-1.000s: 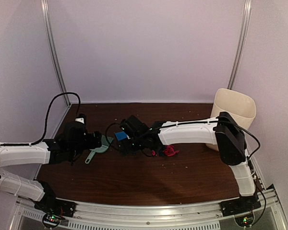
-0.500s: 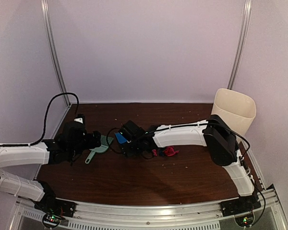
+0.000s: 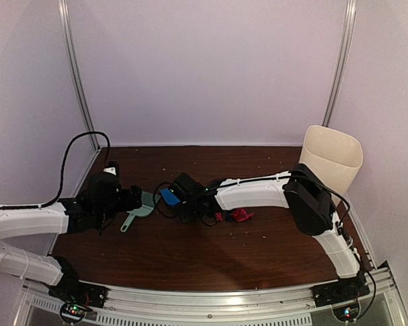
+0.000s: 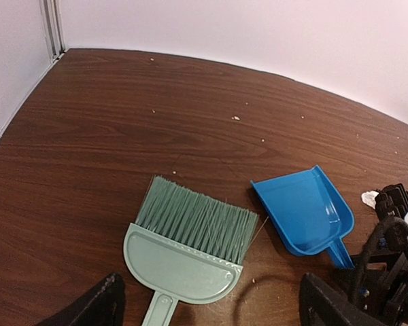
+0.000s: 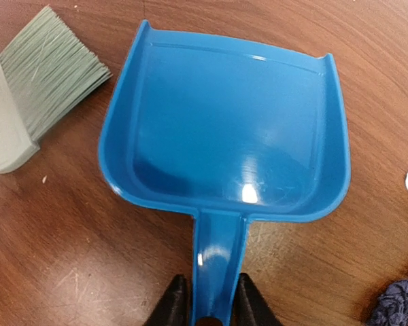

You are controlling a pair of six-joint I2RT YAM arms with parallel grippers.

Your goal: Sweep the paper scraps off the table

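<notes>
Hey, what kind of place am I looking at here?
Probably a robot test cell: left arm and right arm mounted on a table, plain pale walls around it, a brush, dustpan and bin set out.

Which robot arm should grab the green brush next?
Left. The left gripper is open right by the green brush's handle, with a finger showing on each side. The right gripper is busy, shut on the blue dustpan's handle.
</notes>
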